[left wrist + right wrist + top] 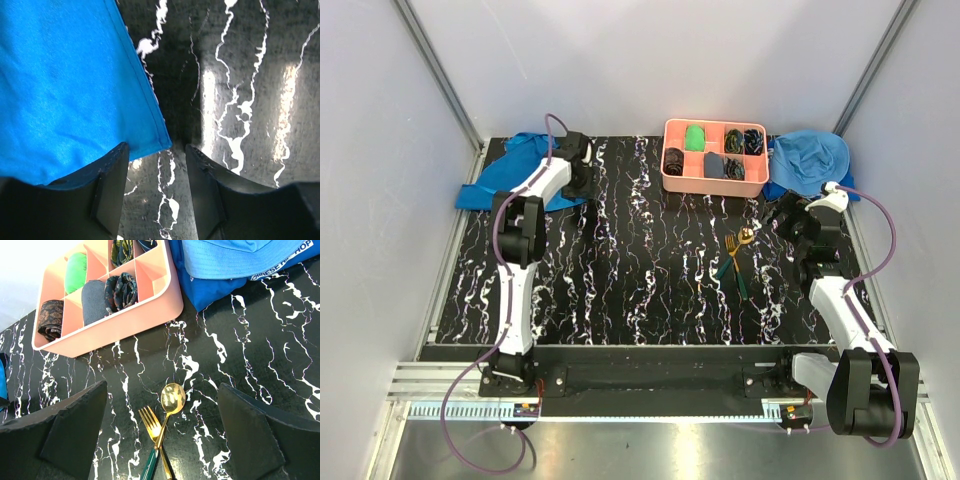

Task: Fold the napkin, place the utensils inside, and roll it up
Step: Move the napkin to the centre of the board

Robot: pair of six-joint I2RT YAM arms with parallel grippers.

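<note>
The royal-blue napkin (505, 178) lies crumpled at the table's far left. In the left wrist view its corner (75, 90) ends just ahead of the gap between my fingers. My left gripper (581, 183) (157, 150) is open low over that corner, its left finger (107, 185) over the cloth's edge. The gold fork (731, 246) (151, 422) and spoon (747, 236) (173, 398) lie crossed on the table, green handles pointing near. My right gripper (782, 218) (162, 386) is open and empty, above and just right of them.
A pink divided tray (712, 183) (125, 322) of rolled dark items and one green one stands at the back centre. A paler sky-blue hat (810, 155) (235, 257) lies over darker blue cloth at the back right. The table is black marble-patterned (640, 280).
</note>
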